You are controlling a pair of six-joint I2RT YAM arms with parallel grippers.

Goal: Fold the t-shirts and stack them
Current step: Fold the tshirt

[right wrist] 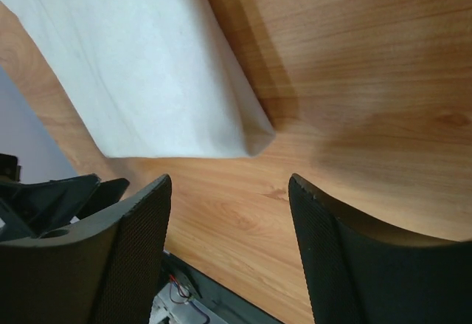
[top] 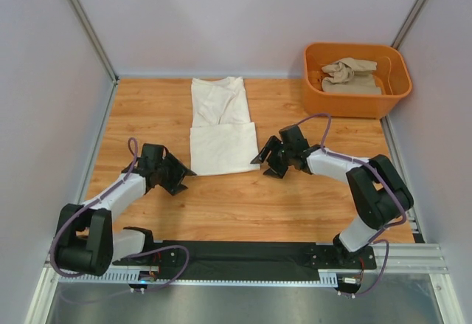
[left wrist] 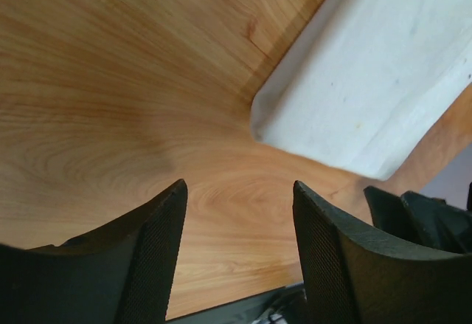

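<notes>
Between my two arms, mid-table, lies the cream-white t-shirt (top: 221, 128), partly folded. Its long axis runs from my bases toward the far wall, with a wider part near and a narrower part beyond.

Left gripper (top: 183, 180): fingers (left wrist: 147, 265) spread with nothing between them, pointing at the near left corner of the cloth, just beside it and not touching.

Right gripper (top: 262, 165): fingers (right wrist: 133, 257) likewise spread and empty, just beside the right edge, close to the near right corner.

The cloth thus lies inward of each gripper, to the right of the left one and to the left of the right one, and neither arm is clearly nearer. I judge that the next fold turns on this symmetry, one corner per side.

Beige t-shirt (top: 350, 75): crumpled in the orange tub (top: 354, 104) at the far right of the table (top: 243, 209), well apart from both grippers and nearer my right arm.

Hard to read: each wrist view shows only part of the cloth. Collar and sleeves cannot be made out. The tub wall hides the lower part of the beige heap. How many layers the near part holds I cannot tell.
</notes>
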